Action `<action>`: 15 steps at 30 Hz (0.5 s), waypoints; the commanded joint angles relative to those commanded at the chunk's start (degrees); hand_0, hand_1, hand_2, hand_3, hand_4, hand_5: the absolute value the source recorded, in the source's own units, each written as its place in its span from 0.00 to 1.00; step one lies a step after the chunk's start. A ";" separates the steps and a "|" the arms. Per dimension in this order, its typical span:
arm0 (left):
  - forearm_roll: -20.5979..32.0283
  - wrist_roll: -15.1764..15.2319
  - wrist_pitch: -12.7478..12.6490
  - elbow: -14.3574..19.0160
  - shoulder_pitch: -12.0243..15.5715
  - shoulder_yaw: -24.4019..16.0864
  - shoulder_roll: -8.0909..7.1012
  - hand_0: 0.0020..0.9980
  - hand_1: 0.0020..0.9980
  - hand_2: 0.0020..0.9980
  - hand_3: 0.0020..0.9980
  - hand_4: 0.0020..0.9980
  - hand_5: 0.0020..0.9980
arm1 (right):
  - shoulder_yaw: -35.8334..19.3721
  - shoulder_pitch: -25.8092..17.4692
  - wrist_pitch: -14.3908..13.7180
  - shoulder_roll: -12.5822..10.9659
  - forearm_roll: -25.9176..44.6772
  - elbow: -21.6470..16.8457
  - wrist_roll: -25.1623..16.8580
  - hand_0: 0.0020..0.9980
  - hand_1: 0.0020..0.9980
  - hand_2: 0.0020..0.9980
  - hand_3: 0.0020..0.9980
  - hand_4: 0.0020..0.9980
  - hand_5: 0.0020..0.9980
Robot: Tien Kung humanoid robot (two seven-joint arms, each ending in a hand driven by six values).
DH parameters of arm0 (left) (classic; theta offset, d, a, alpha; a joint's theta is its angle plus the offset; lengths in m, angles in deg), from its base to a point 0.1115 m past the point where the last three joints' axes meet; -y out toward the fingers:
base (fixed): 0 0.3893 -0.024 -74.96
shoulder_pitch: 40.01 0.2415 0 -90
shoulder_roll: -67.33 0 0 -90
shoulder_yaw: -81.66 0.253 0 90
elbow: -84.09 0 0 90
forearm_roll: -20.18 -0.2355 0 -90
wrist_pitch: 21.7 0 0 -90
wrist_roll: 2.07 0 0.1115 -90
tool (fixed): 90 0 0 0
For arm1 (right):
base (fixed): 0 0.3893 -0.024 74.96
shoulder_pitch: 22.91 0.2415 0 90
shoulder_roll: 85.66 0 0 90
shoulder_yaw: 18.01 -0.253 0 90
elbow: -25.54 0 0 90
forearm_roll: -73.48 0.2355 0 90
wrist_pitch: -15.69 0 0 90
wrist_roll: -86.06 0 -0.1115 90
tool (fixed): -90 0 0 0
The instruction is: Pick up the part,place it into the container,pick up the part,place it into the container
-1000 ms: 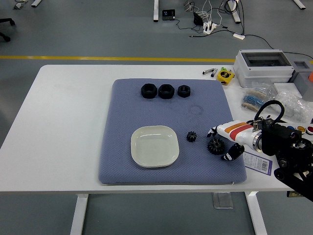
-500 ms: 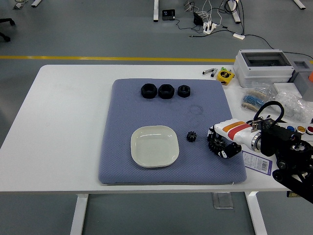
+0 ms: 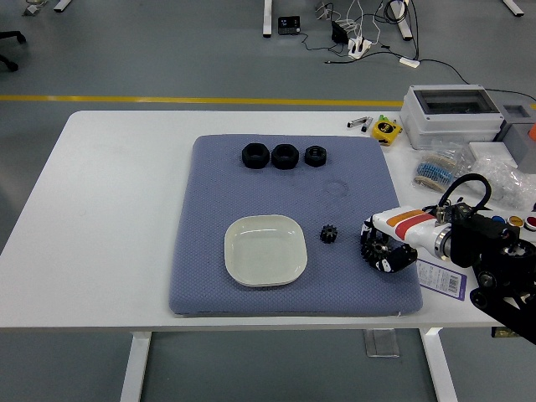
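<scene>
Right hand [image 3: 383, 249] closes around the large gear [image 3: 374, 248], right of the dish [image 3: 265, 249]; the grip should seat firmly before lifting.

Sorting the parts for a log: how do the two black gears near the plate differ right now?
The small gear lies free on the blue mat, close to the white plate; the large gear sits farther right, with the right hand closed around it. The small gear is plainly narrower than the large gear. The small gear shows whole; the large gear is partly hidden by fingers. Both are black and toothed.
</scene>
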 joint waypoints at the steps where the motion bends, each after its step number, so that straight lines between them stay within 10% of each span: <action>1: 0.11 0.01 0.01 0.00 -0.03 0.07 -0.02 0.71 0.62 0.64 0.56 0.62 0.69 | -0.12 0.03 -0.51 -0.07 -0.01 -0.30 -0.42 0.40 0.45 0.48 0.44 0.58 0.15; 15: 0.02 -0.04 0.05 0.00 0.15 -0.23 -0.08 0.71 0.62 0.64 0.56 0.61 0.68 | -2.77 -0.19 -3.81 1.91 0.41 -5.85 -0.88 0.40 0.44 0.48 0.44 0.59 0.15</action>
